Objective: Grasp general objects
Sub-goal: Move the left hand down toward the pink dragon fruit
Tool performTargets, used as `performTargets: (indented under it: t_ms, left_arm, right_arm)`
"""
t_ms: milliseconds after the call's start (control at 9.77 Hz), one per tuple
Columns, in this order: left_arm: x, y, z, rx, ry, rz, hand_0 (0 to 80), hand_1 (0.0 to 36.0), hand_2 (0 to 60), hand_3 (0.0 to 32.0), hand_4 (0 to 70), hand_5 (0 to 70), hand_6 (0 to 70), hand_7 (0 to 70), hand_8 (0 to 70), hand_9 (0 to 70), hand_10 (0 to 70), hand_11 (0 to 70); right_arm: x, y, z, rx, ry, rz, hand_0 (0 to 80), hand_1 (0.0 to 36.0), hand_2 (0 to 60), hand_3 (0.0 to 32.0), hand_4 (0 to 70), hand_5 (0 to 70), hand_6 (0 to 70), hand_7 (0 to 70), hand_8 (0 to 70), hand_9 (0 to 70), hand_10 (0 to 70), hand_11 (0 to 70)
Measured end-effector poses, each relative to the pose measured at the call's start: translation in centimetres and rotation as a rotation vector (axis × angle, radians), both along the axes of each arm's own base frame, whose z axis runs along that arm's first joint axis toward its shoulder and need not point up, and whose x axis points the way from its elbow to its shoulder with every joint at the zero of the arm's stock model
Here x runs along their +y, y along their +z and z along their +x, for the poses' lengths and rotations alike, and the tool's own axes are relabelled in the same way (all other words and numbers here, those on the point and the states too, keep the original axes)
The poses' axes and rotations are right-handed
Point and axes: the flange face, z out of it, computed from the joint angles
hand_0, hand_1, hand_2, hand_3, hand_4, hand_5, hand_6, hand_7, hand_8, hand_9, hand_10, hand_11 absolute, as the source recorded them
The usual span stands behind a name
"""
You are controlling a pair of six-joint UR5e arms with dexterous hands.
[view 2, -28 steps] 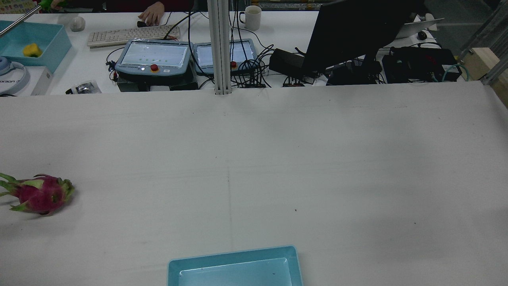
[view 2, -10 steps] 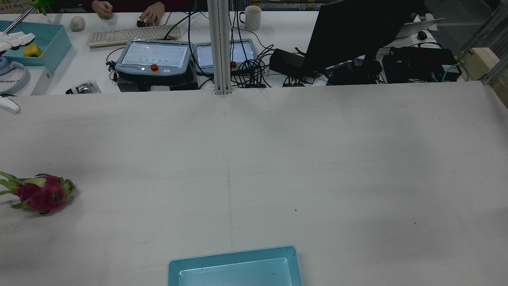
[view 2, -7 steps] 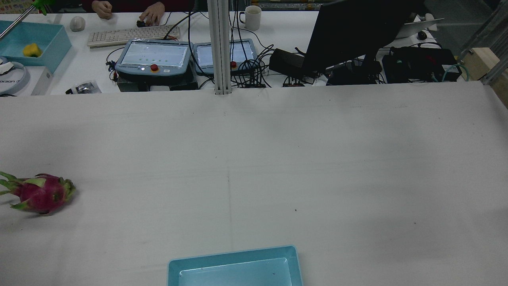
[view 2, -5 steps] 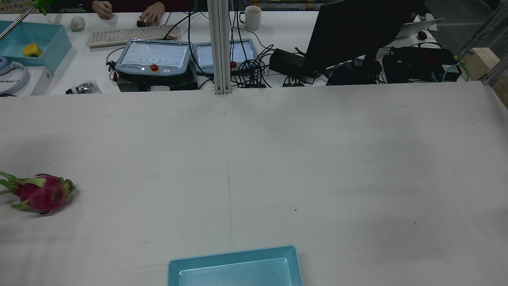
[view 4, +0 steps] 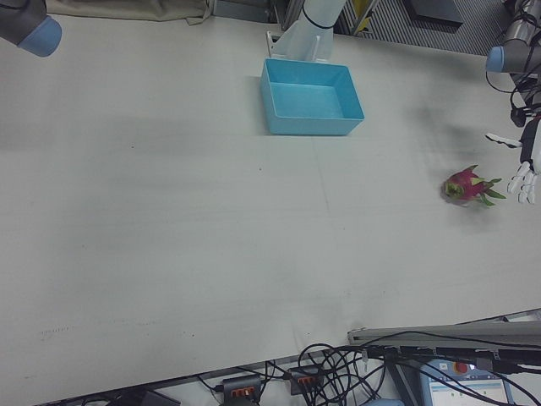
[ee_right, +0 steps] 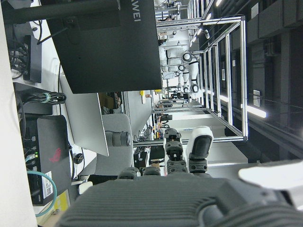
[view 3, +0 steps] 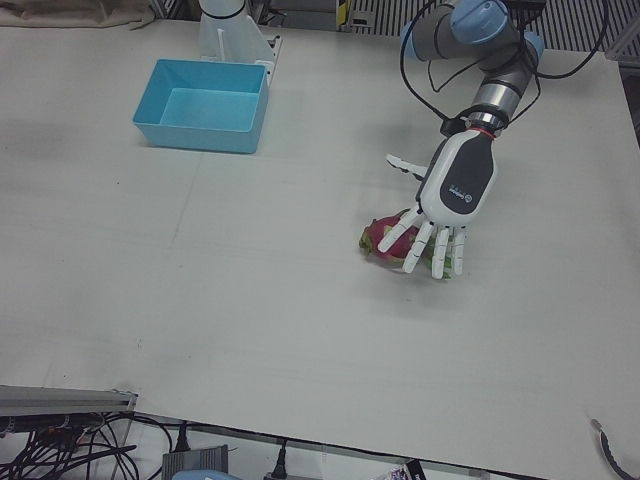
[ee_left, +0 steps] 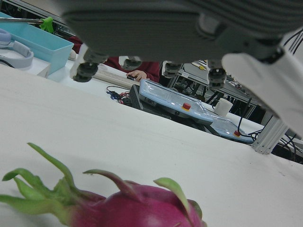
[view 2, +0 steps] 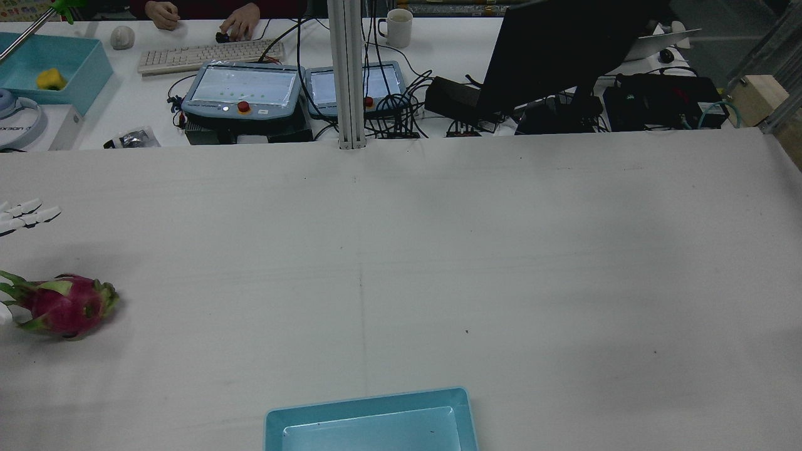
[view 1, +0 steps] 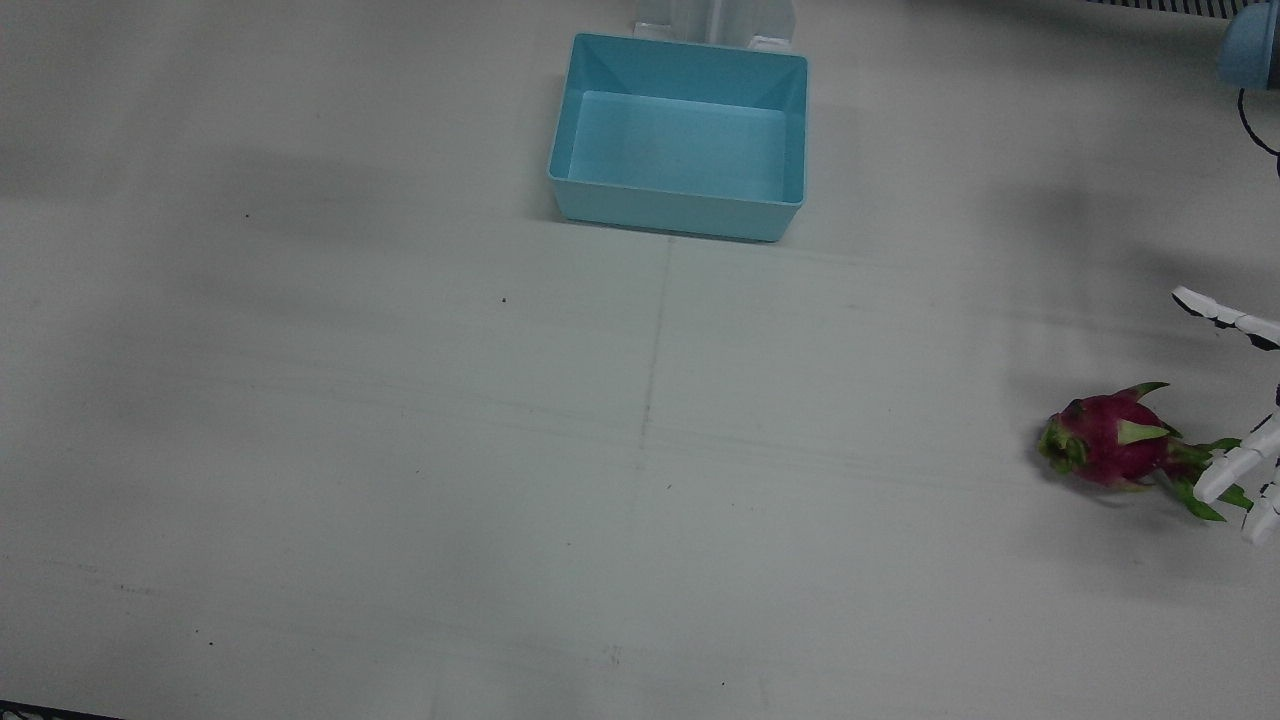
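Note:
A magenta dragon fruit (view 3: 384,232) with green scales lies on its side on the white table, well in from the edge on the robot's left. My left hand (view 3: 442,210) hangs palm-down just above its leafy end, fingers spread, holding nothing. In the front view only its fingers (view 1: 1238,464) show beside the fruit (view 1: 1104,450). The rear view catches fingertips (view 2: 25,212) behind the fruit (view 2: 63,307). The left hand view has the fruit (ee_left: 137,209) close below the palm. My right hand (ee_right: 185,153) shows only in its own view, raised and empty, fingers apart.
An empty light-blue bin (view 1: 566,140) stands at the table's robot side, in the middle, also in the left-front view (view 3: 142,104). Behind the table's far edge are teach pendants (view 2: 243,91), a monitor (view 2: 564,50), a post (view 2: 348,75) and a person's hands (view 2: 238,24).
The left hand's fingers, out of the rear view half a second ago, have come in at the left edge, low beside the dragon fruit. The fruit has not moved.

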Motion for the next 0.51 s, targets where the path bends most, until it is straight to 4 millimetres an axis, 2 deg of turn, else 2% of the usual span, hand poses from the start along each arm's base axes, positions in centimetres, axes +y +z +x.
performTargets:
  t_ms: [102, 307, 512]
  left_arm:
    - [0.1, 0.9, 0.5, -0.015, 0.005, -0.012, 49.6, 12.7, 0.0, 32.0, 0.0, 6.1, 0.0, 7.8, 0.0, 0.1, 0.0, 0.0]
    - [-0.1, 4.2, 0.5, -0.057, -0.034, -0.058, 50.4, 14.0, 0.0, 32.0, 0.0, 8.3, 0.0, 8.7, 0.0, 0.3, 0.0, 0.0]
    - [-0.2, 5.7, 0.0, -0.079, -0.081, -0.085, 50.6, 14.6, 0.0, 32.0, 0.0, 9.1, 0.0, 9.5, 0.0, 0.5, 0.0, 0.0]
  right_arm:
    - [0.0, 0.0, 0.0, 0.000, 0.000, 0.000, 0.0, 0.0, 0.0, 0.0, 0.0, 0.0, 0.0, 0.0, 0.0, 0.0, 0.0, 0.0]
    - [0.0, 0.0, 0.0, 0.000, 0.000, 0.000, 0.0, 0.0, 0.0, 0.0, 0.0, 0.0, 0.0, 0.0, 0.0, 0.0, 0.0, 0.0]
    - [0.0, 0.0, 0.0, 0.000, -0.001, 0.000, 0.0, 0.0, 0.0, 0.0, 0.0, 0.0, 0.0, 0.0, 0.0, 0.0, 0.0, 0.0]
